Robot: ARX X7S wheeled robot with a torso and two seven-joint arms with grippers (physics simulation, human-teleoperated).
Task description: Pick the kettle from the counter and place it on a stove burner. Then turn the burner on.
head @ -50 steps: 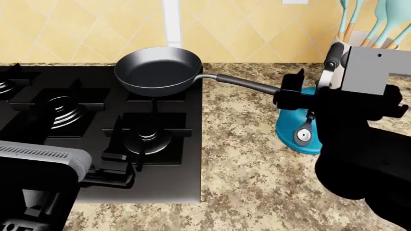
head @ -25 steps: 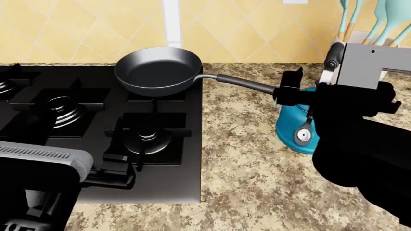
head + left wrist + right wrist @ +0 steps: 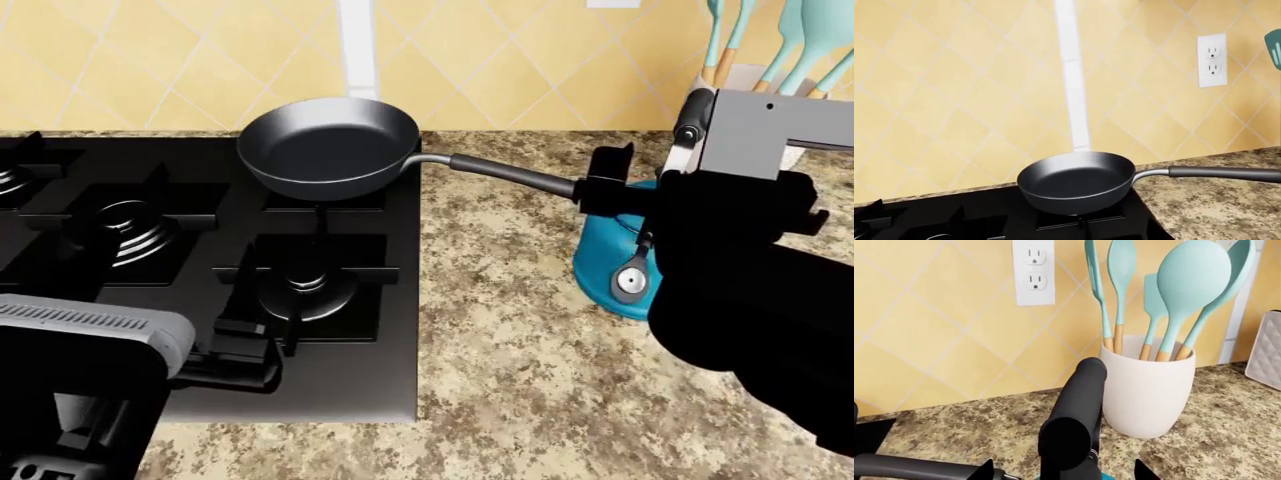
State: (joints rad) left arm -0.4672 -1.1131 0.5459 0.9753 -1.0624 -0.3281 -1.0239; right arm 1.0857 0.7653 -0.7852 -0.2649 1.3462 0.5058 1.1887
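The teal kettle point(image 3: 603, 255) stands upright on the granite counter point(image 3: 507, 340), to the right of the cooktop. My right gripper point(image 3: 651, 188) is open at the top of its arched handle. In the right wrist view the handle's black tube point(image 3: 1074, 425) runs between the two spread fingertips point(image 3: 984, 472), with a gap on each side. My arm hides most of the kettle's right half. The small stove burner point(image 3: 307, 285) with its black grate sits at the cooktop's front right, with nothing on it. My left gripper point(image 3: 247, 348) hovers over the cooktop's front edge near that burner, open and holding nothing.
A black frying pan point(image 3: 327, 150) sits on the rear right burner, its long handle point(image 3: 514, 175) reaching over the counter to the kettle. A larger multi-ring burner point(image 3: 127, 225) lies further left. A white crock of teal utensils point(image 3: 1147, 390) stands by the tiled wall behind the kettle.
My right gripper has shifted slightly up and back at the kettle handle. The kettle, the pan and my left arm have not moved.
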